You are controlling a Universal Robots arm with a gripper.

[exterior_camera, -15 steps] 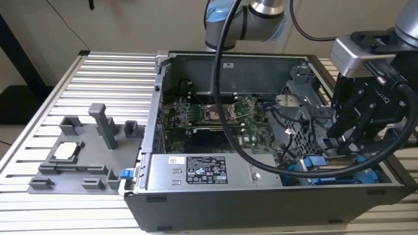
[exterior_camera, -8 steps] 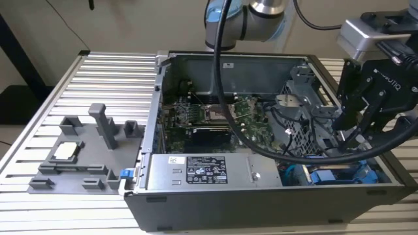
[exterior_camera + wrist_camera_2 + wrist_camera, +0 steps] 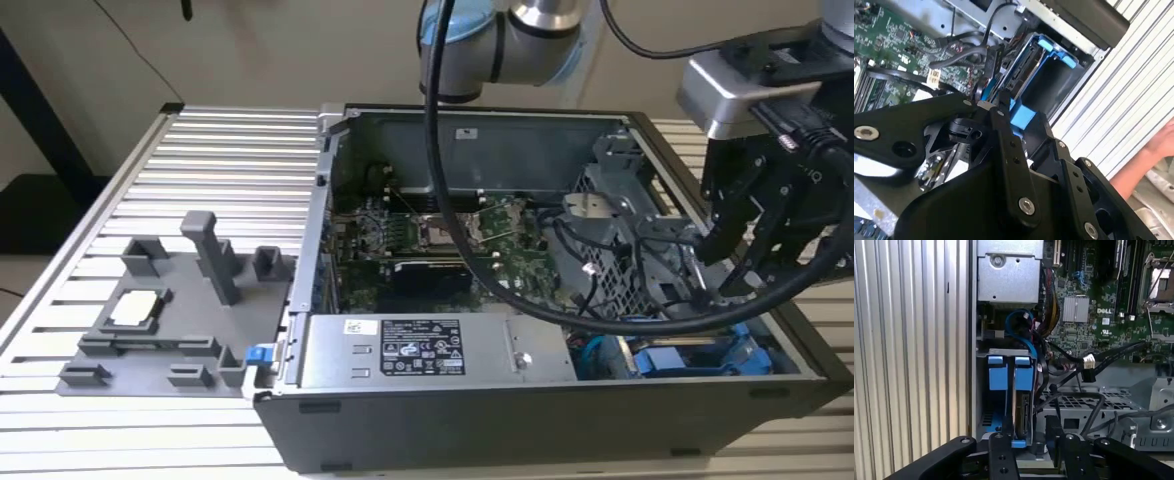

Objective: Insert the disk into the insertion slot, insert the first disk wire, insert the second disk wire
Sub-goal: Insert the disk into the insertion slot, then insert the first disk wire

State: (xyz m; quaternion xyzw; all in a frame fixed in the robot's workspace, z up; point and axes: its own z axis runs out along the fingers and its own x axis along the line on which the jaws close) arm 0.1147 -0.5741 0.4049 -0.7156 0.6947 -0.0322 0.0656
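In the first wrist view the disk [image 3: 1023,415] stands on edge in the insertion slot [image 3: 1004,353], its blue carrier tab [image 3: 1023,374] next to a second blue-tabbed carrier [image 3: 995,373]. My gripper [image 3: 1031,440] hovers over the near end of the disk, its black fingers [image 3: 1002,452] standing apart on either side. In the second wrist view a blue end tab [image 3: 1021,117] sits between the fingertips of the gripper [image 3: 1024,127]. In the exterior view the gripper [image 3: 727,275] hangs above the blue bay [image 3: 694,357] at the case's front corner on that view's right. A black wire with a white label [image 3: 1089,360] lies loose beside the slot.
The open computer case [image 3: 534,400] lies on a slatted metal table [image 3: 227,150], with the motherboard [image 3: 427,240] and the labelled power supply [image 3: 414,350] inside. A perforated grey bracket [image 3: 1079,402] borders the slot. A grey fixture tray [image 3: 160,320] sits beside the case. A person's hand [image 3: 1149,155] is nearby.
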